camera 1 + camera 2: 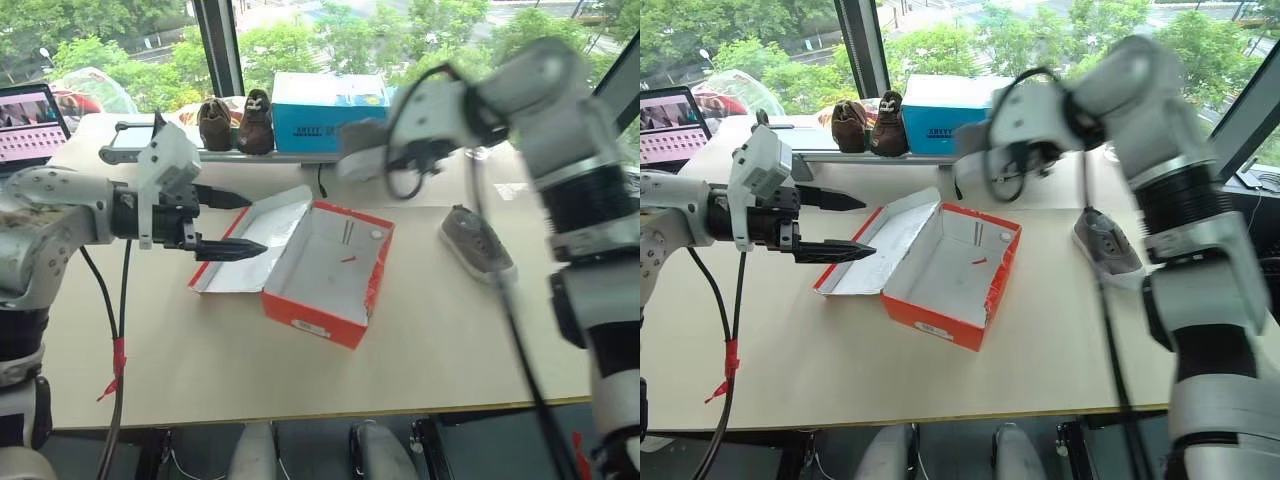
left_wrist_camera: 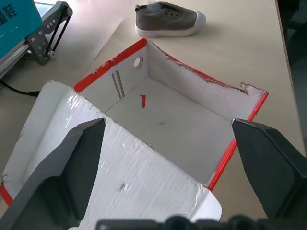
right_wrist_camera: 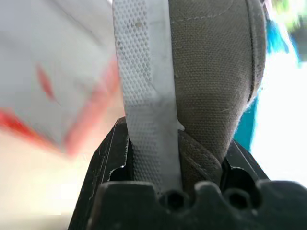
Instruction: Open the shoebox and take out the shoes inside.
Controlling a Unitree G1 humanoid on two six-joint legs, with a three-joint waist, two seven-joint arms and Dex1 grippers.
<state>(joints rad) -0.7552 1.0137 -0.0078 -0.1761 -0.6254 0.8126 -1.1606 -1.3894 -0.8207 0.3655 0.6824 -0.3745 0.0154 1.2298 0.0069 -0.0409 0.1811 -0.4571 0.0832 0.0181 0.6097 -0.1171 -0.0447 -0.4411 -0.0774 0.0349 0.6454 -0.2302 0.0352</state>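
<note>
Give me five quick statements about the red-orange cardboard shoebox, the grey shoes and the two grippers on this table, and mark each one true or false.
1. The red-orange cardboard shoebox lies open, its lid folded back flat on the table. True.
2. Both grey-taupe shoes are inside the box. False: its white interior holds no shoe; one grey-taupe shoe lies on the wooden table beside it.
3. The right gripper is clamped on the second grey shoe. True.
4. The left gripper is shut on the lid. False: its fingers stand open, holding nothing.
5. The dark brown pair of shoes sits inside the light-blue box. False: the pair stands beside it, by the window.
</note>
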